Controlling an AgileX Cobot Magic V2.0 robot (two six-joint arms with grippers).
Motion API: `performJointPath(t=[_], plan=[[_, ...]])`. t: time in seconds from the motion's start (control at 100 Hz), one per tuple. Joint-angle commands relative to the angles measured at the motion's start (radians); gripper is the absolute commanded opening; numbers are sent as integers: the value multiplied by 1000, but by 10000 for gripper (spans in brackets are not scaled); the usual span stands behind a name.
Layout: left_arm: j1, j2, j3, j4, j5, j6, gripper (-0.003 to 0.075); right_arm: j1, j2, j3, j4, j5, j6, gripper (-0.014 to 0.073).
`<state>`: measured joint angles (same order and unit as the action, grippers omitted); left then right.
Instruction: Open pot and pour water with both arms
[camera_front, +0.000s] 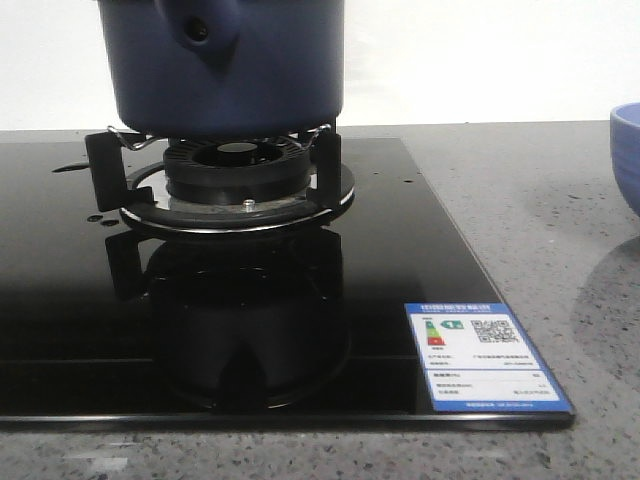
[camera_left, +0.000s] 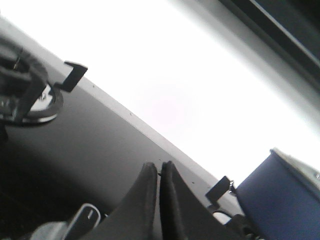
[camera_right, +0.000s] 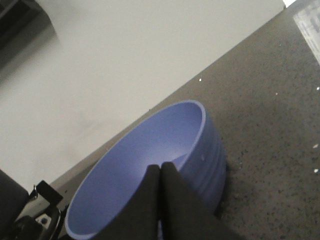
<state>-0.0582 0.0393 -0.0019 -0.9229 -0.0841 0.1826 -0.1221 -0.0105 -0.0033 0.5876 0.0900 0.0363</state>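
Note:
The dark navy-blue pot (camera_front: 225, 65) stands on the black burner grate (camera_front: 235, 165) of the glass cooktop, its stub with a round hole (camera_front: 200, 30) facing me; its top is cut off by the frame. In the left wrist view a part of the pot's wall (camera_left: 280, 200) shows with a pale rim on top. My left gripper (camera_left: 160, 166) is shut and empty above the black cooktop, apart from the pot. My right gripper (camera_right: 161, 167) is shut and empty, in front of the lighter-blue bowl (camera_right: 135, 175). Neither gripper shows in the front view.
The black glass cooktop (camera_front: 60, 330) carries a blue-and-white energy label (camera_front: 485, 355) at its front right corner. A second burner (camera_left: 30, 95) shows in the left wrist view. The bowl's edge (camera_front: 626, 155) sits on the grey speckled counter (camera_front: 560, 230) at the right.

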Motion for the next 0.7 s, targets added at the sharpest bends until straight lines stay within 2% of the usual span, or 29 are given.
performJointPath(t=[0.0,0.1,0.23,0.33,0.46,0.6,0.69], plan=[[-7,9,18,-77,-8,-10,-20,-6,-13,-75,-35,19,-50,-63],[-7,13,-44,-40,84,-1,-20,-6,20,-160,-73,162,-104,-63],[-7,74,-192,143,277,44,-20,-6,136,-307,-138,379,-208,-63],[-7,187,-343,236,405,123,-20,-2,254,-447,-185,534,-225,-63],[-27,351,-517,238,538,245,-20,41,380,-597,-185,652,-225,-63],[-130,493,-658,232,713,306,-5,71,574,-763,-146,957,-225,-63],[-199,577,-722,124,816,417,-5,75,676,-823,-53,1060,-246,-63]])
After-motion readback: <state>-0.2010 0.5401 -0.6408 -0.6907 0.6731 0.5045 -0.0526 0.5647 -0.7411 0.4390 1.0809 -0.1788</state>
